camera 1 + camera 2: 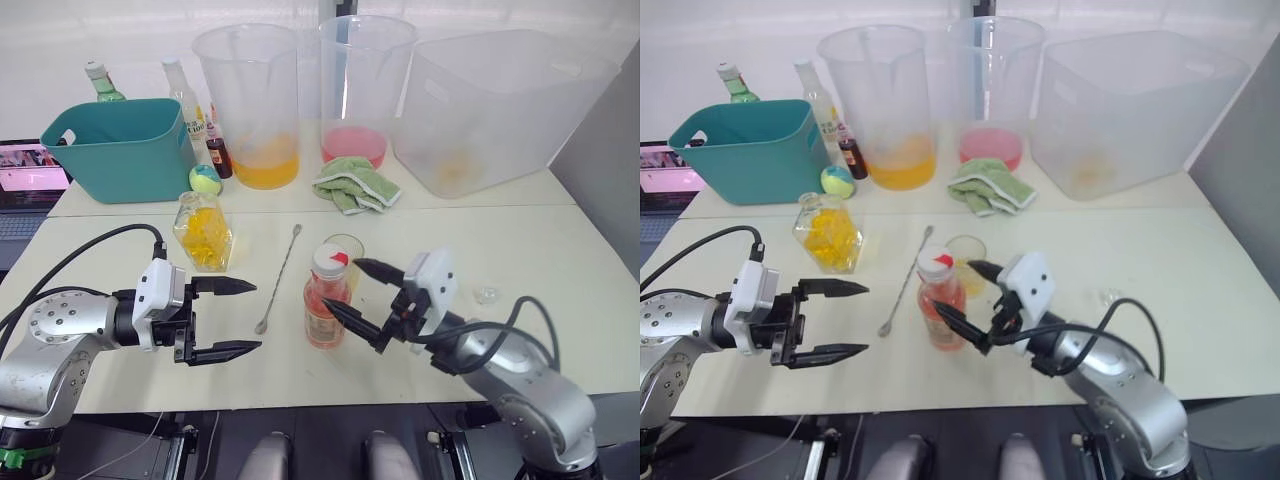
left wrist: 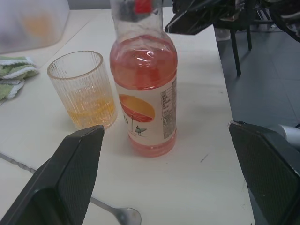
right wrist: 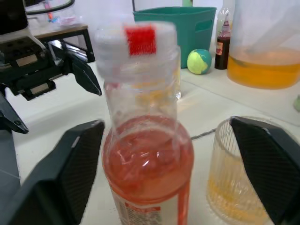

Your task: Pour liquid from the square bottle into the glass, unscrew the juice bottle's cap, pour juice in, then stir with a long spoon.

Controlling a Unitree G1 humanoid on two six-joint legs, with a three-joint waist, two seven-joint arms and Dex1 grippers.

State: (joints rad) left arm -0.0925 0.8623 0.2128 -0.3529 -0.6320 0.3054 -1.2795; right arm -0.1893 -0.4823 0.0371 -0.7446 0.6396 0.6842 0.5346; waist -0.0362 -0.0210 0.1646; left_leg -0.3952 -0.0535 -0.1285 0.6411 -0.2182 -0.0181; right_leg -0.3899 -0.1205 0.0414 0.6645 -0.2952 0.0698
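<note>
head pair: high, forward-down over table [image 1: 560, 240] | wrists: low, close, opposite sides, sharing juice bottle [image 2: 144, 93]

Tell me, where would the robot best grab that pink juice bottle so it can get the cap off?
Probably around the label band of the juice bottle, from the robot's left, where the open left end effector already faces it. The bottle stands upright and its body is slim and round. That leaves the cap free for the open right end effector, coming from the right; the glass stands close behind.
</note>
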